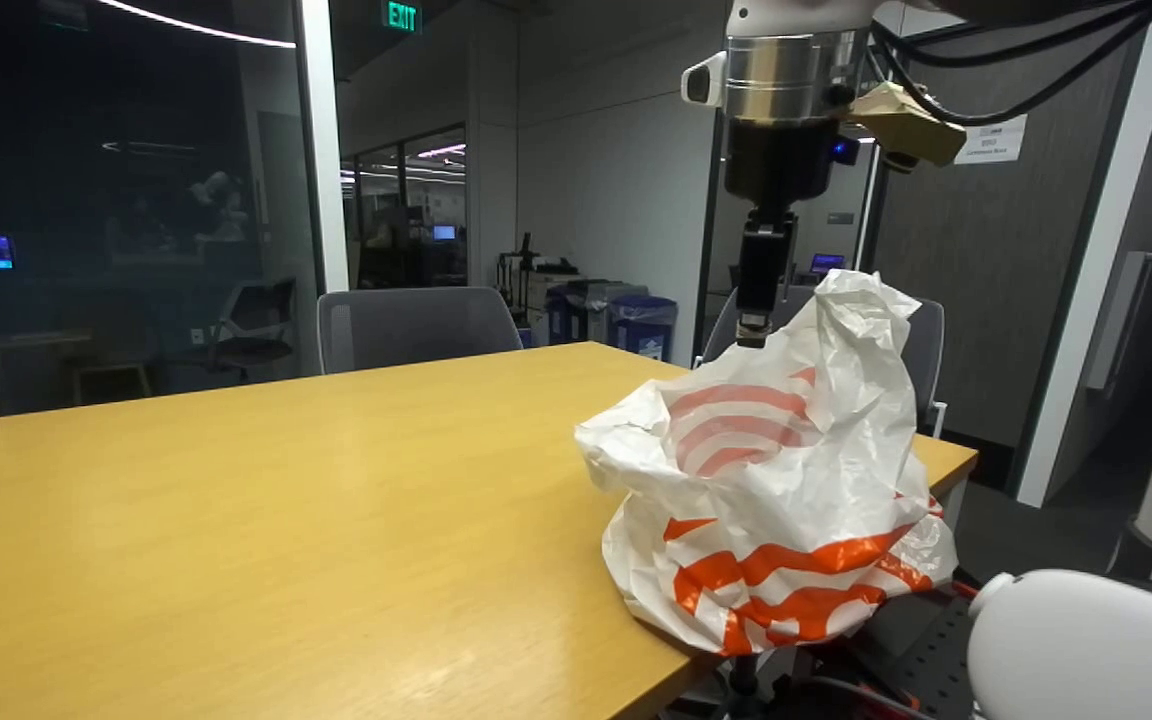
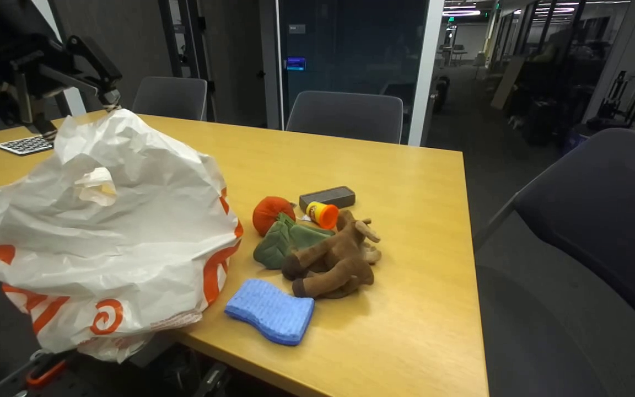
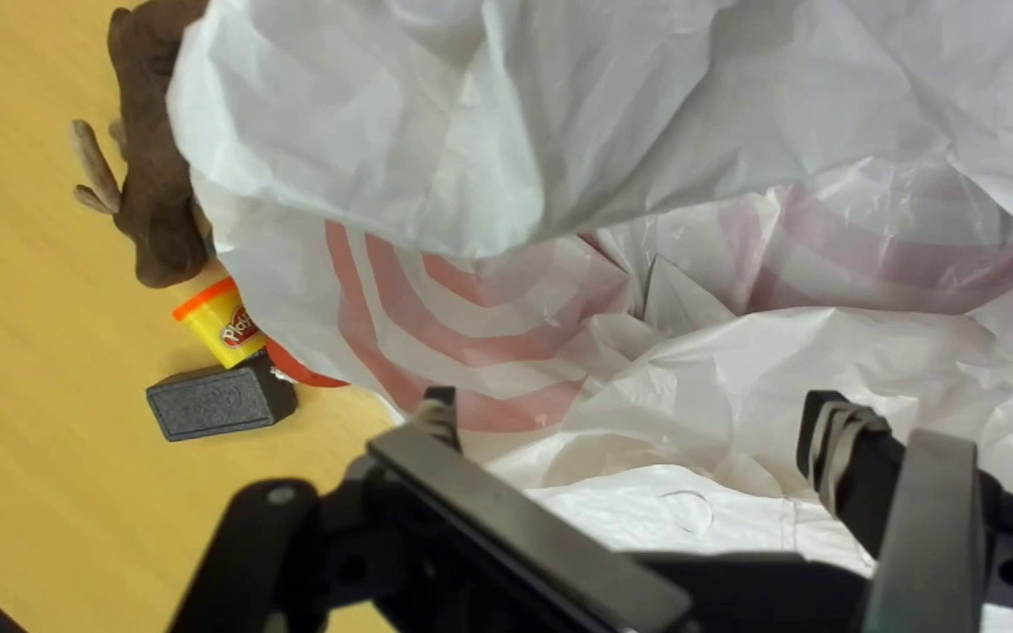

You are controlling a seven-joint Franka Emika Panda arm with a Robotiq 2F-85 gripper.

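White plastic bag (image 1: 776, 500): one, crumpled, orange-printed; stands at your table (image 1: 286, 520) edge and reaches past it; lower right of the frame in this exterior view, centre to upper right in your wrist view.
Bag from gripper: directly below your fingertips, upper part nearest.
Bag axis: no clear long axis; its mouth runs left to right across your wrist view, roughly along the span of your jaws.
Gripper (image 3: 630, 409): one, pointing down, jaws spread wide apart, nothing clasped.
Contact: one fingertip overlaps the bag's top edge, upper left of the frame in an exterior view; you cannot tell touching from just clear.
Table items, centre of that frame, right of the bag: blue sponge (image 2: 270, 311), brown plush animal (image 2: 339, 259), green fabric piece (image 2: 290, 245), orange plush ball (image 2: 271, 215), yellow tub (image 2: 315, 210), grey block (image 2: 327, 197).
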